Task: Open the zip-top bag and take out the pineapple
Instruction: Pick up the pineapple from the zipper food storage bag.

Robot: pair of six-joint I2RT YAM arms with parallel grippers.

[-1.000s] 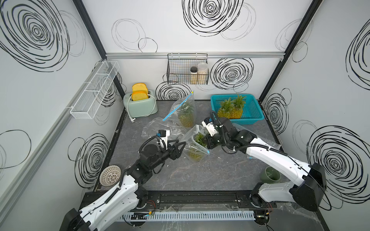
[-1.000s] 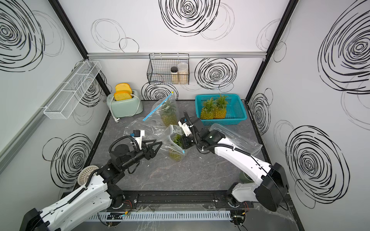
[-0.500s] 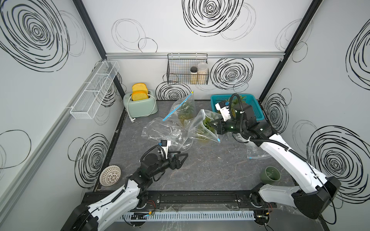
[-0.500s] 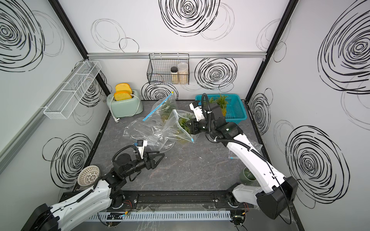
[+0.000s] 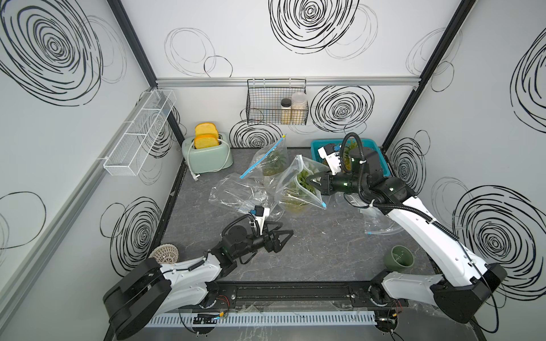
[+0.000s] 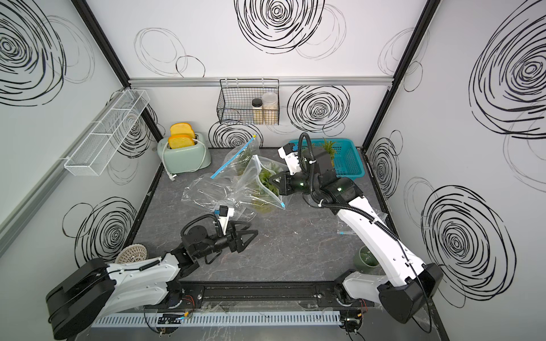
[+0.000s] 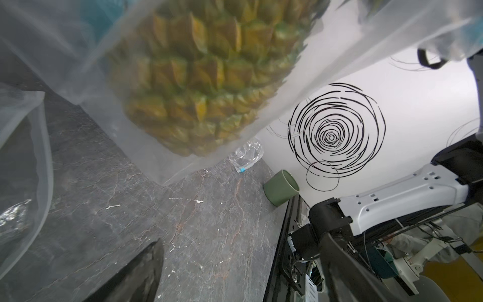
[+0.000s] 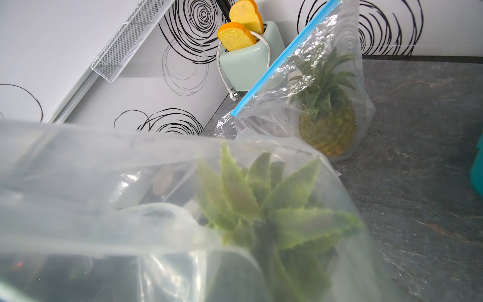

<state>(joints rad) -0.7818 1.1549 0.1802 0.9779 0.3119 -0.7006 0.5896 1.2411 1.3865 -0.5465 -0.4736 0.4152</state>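
Left wrist view: yellow-green pineapple (image 7: 193, 86) hangs inside clear zip-top bag (image 7: 146, 146). Right gripper (image 5: 308, 179) jaws clamp its crown; left gripper (image 5: 285, 240) jaws apart.

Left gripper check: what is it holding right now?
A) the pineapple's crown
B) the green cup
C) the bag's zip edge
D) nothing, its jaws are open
D: the left gripper stands open and empty, apart from the bag with the pineapple in it.

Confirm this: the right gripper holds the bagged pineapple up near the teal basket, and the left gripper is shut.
Not quite. The left gripper is open, its jaws spread wide and empty, as both top views show. The right gripper does hold the bagged pineapple up near the teal basket.
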